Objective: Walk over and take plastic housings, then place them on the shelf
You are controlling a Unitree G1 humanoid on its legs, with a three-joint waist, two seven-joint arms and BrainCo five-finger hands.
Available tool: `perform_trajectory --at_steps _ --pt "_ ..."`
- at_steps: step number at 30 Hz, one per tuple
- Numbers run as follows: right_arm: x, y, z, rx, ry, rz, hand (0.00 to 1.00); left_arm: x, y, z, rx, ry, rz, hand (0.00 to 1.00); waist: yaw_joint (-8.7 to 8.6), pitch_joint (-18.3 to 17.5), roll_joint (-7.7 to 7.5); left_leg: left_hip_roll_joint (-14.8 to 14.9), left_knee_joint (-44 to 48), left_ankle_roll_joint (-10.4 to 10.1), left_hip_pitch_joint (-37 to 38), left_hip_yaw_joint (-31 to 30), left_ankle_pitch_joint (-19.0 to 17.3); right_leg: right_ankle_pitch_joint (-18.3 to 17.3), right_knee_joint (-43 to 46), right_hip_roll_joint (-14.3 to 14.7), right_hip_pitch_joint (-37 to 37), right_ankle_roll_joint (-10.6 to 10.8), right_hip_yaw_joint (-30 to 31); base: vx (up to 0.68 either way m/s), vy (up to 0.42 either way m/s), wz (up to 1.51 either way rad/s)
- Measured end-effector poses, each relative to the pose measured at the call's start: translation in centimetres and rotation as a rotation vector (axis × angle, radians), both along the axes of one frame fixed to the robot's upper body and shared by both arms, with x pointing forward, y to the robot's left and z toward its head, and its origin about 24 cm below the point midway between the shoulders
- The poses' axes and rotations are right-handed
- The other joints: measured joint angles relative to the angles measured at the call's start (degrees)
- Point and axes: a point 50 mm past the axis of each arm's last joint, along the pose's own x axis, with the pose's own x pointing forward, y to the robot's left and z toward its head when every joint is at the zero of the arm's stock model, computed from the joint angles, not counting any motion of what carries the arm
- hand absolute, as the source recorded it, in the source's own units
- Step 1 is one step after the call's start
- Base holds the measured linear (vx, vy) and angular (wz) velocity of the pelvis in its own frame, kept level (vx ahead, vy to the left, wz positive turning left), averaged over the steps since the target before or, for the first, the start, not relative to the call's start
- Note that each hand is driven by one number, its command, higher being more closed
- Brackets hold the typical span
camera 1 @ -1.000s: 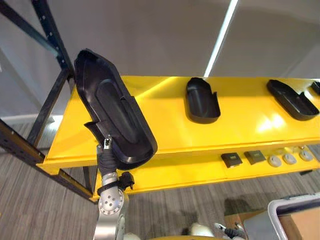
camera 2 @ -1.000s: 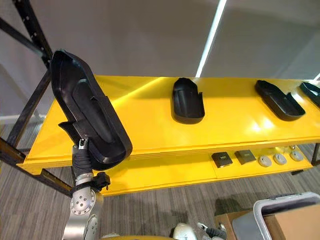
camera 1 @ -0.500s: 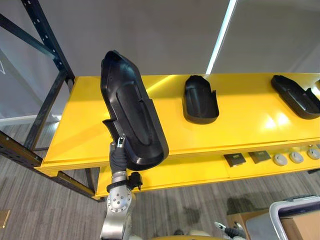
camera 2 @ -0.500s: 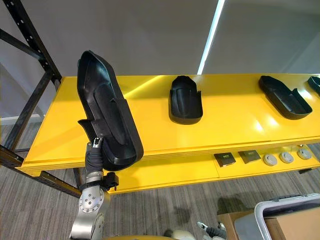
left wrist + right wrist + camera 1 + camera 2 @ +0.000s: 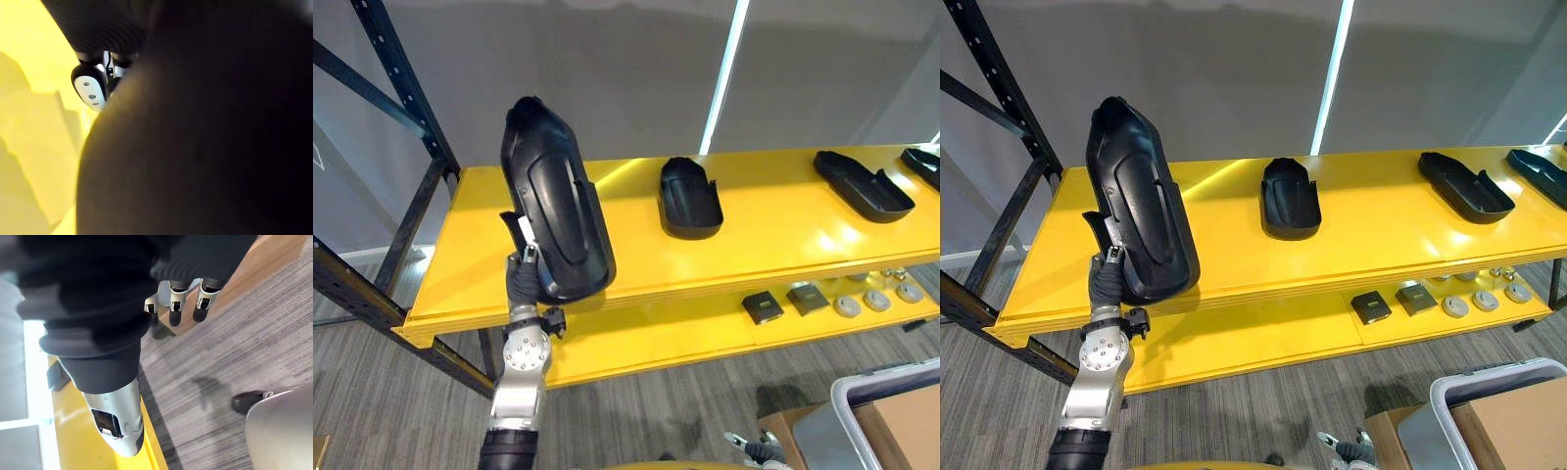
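Holding: L hand [image 5: 521, 277] clamped on lower edge of plastic housing [image 5: 553, 220], left-centre of frame. Long axis near upright, top leaning away. Yellow shelf [image 5: 773, 235] lies just under and beyond it; L nearer. R hand [image 5: 176, 298] idle, fingers relaxed.

4 blk housings [image 5: 1141, 211]; 2 sq parts [image 5: 1371, 306]; 3 discs [image 5: 1485, 301]
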Motion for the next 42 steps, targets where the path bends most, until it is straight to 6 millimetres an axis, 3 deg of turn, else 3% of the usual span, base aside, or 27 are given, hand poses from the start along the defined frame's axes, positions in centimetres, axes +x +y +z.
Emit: perform_trajectory --at_steps 6,8,14,20,21,36,42 --pt "0.1 0.1 0.0 0.018 0.0 0.014 0.0 2.5 1.8 0.6 0.061 0.041 0.029 1.0 -0.08 -0.17 -0.11 -0.38 0.25 0.27 -0.87 0.07 0.41 0.83 -0.65 0.09 -1.08 -0.18 0.15 0.0 -0.001 -0.01" --pt "0.2 0.1 0.0 0.02 -0.003 0.017 0.0 3.0 2.8 -0.1 0.089 0.096 0.048 1.0 -0.26 -0.19 -0.02 -0.65 -0.24 0.35 -0.67 0.35 0.68 0.94 -0.77 0.03 -1.24 -0.2 0.33 0.02 -0.007 -0.05" --pt "0.4 0.3 0.0 0.031 -0.01 0.042 0.0 3.4 5.1 -2.1 0.104 0.235 0.117 1.0 -0.14 -0.16 0.04 -0.79 -0.48 0.43 -1.02 1.82 0.74 2.23 -1.3 0.0 -2.33 -0.13 1.73 -0.02 -0.009 -0.13" --pt "0.4 0.3 0.0 0.029 -0.01 0.047 0.0 3.2 6.5 -2.8 0.074 0.277 0.173 1.0 0.04 -0.17 0.07 -0.89 -0.11 0.78 -1.86 2.27 1.08 3.37 -1.78 -0.3 -3.2 0.04 2.48 -0.08 -0.027 -0.06" --pt "0.4 0.3 0.0 0.028 -0.01 0.047 0.0 3.1 6.9 -2.9 0.069 0.283 0.186 0.0 0.05 -0.17 0.07 -0.87 -0.09 0.78 -2.16 2.32 1.24 3.62 -1.82 -0.39 -3.54 0.01 2.6 -0.11 -0.047 -0.04" --pt "0.5 0.4 0.0 0.025 -0.017 0.048 0.0 2.7 8.5 -2.9 0.095 0.307 0.261 0.0 0.25 -0.16 0.06 -2.36 -1.41 1.13 -2.5 1.29 1.81 3.73 -1.88 -1.43 -4.06 1.45 2.82 -0.06 -0.018 0.0" --pt "0.4 0.3 0.0 0.023 -0.015 0.044 0.0 3.0 10.1 -1.2 0.113 0.252 0.332 0.0 0.54 -0.15 0.08 -2.91 -1.84 1.37 -2.09 1.15 1.96 3.71 -2.05 -1.07 -3.72 1.48 2.69 0.03 0.003 0.01"
